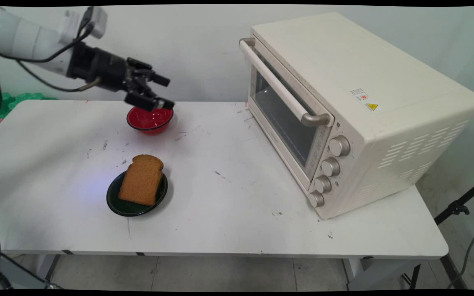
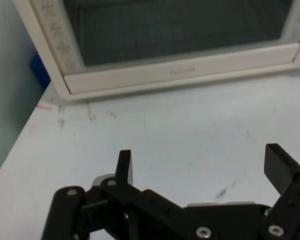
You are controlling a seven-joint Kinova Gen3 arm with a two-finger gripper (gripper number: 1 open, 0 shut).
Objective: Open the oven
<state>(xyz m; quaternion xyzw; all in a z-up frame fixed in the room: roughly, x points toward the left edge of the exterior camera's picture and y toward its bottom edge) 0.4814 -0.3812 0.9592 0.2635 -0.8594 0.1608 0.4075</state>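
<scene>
Item, far left: white arm (image 1: 23,39) with black cables, reaching in from the upper left above the white surface (image 1: 228,205). Item: black gripper (image 1: 165,92), held in the air and pointing right toward the oven, empty, its two fingers (image 2: 124,165) spread wide apart with only bare surface showing between them in the hand view. Item: red bowl (image 1: 150,121), just under and behind the gripper in the main view, standing near the far edge of the surface; whether the lower finger touches its rim cannot be told. Item: dark green plate (image 1: 121,205), nearer the front edge and well apart from the bowl, carrying one slice of brown bread (image 1: 141,180) that leans tilted across it, rounded crust end uppermost. Item, right: cream toaster oven (image 1: 356,107), standing on the right half of the surface at an angle, door shut, long bar handle (image 1: 282,84) along the door's top, glass window (image 1: 280,119) beneath it, four round knobs (image 1: 331,166) in a column down the front panel's right side, vent slots on the side wall. In the hand view the oven's door and lower frame fill the top.
</scene>
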